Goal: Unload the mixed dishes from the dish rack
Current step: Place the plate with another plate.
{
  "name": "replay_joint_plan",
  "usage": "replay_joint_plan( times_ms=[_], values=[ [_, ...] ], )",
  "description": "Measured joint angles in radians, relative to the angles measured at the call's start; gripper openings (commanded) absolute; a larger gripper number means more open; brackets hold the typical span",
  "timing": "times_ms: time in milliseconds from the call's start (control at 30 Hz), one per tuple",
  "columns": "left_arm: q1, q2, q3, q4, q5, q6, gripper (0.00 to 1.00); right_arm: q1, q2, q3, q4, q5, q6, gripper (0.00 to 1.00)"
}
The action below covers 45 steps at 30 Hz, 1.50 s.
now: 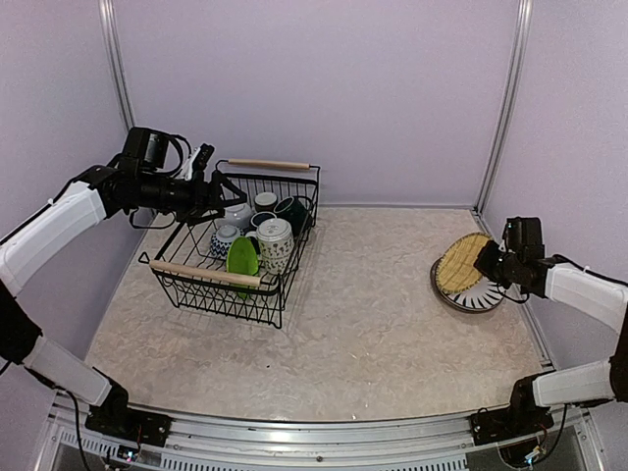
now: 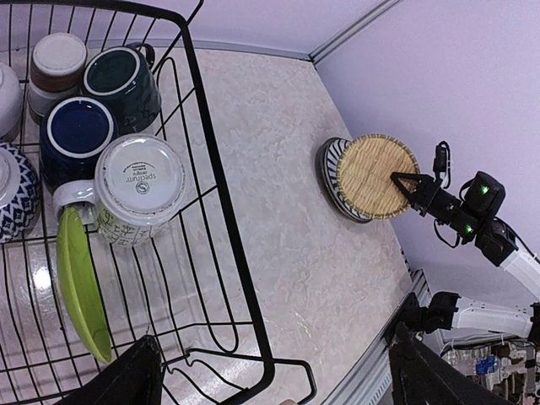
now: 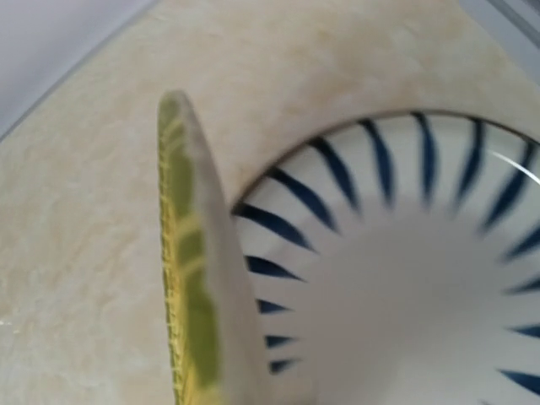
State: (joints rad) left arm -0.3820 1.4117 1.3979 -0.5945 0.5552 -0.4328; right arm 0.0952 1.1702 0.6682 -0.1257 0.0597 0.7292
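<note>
Now, top view: the left pincer [image 1: 209, 184] is hovering with jaws spread and empty over the far-left end of the dish rack [image 1: 218, 295]; this arm is the nearer one. At the right of the frame the right pincer [image 1: 488, 261] is clamping the woven yellow plate [image 1: 459, 263], tilting it over the striped plate [image 1: 479, 297] on the surface [image 1: 363, 324].

Left wrist view: the lime green plate [image 2: 80, 283] is standing on edge at lower left, its long axis running up-frame, beside the upturned patterned mug [image 2: 139, 190]. The dark mugs [image 2: 78, 139] are sitting above.

Right wrist view: the woven yellow plate is showing edge-on, left of the striped plate.

Mugs [image 1: 275, 245] crowded beside upright green plate [image 1: 242, 257]
</note>
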Motion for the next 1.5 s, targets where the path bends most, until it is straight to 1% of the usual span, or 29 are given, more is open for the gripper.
replay_joint_plan(
  times_ms=[267,400,567,633,700,800,967,1033,1300,1500],
  values=[
    [0.000,0.007,0.000,-0.005,-0.001,0.000,0.89,-0.228,-0.015,-0.158,0.142,-0.255,0.049,0.00],
    [0.000,0.007,0.000,-0.007,-0.001,0.000,0.89,-0.277,0.024,-0.167,0.185,-0.335,0.056,0.09],
    [0.000,0.008,0.002,-0.013,-0.001,0.000,0.89,-0.288,0.087,-0.166,0.231,-0.391,0.045,0.22],
    [0.000,0.008,0.002,-0.016,-0.001,0.000,0.89,-0.290,0.116,-0.166,0.243,-0.404,0.040,0.30],
    [0.000,0.009,0.002,-0.020,-0.001,0.000,0.89,-0.291,0.138,-0.166,0.248,-0.415,0.032,0.40],
    [0.000,0.010,0.002,-0.023,-0.003,0.000,0.89,-0.291,0.162,-0.161,0.238,-0.416,0.010,0.54],
    [0.000,0.011,0.014,-0.027,-0.011,0.002,0.89,-0.292,0.182,-0.113,0.166,-0.375,-0.058,0.72],
    [0.000,0.011,0.017,-0.027,-0.013,0.003,0.89,-0.292,0.182,-0.093,0.129,-0.351,-0.086,0.77],
    [0.000,0.026,0.020,-0.036,-0.025,0.012,0.89,-0.292,0.164,-0.048,-0.013,-0.261,-0.182,0.85],
    [0.000,0.055,0.067,-0.097,-0.101,0.023,0.89,-0.292,0.108,-0.044,-0.073,-0.212,-0.222,0.88]
  ],
)
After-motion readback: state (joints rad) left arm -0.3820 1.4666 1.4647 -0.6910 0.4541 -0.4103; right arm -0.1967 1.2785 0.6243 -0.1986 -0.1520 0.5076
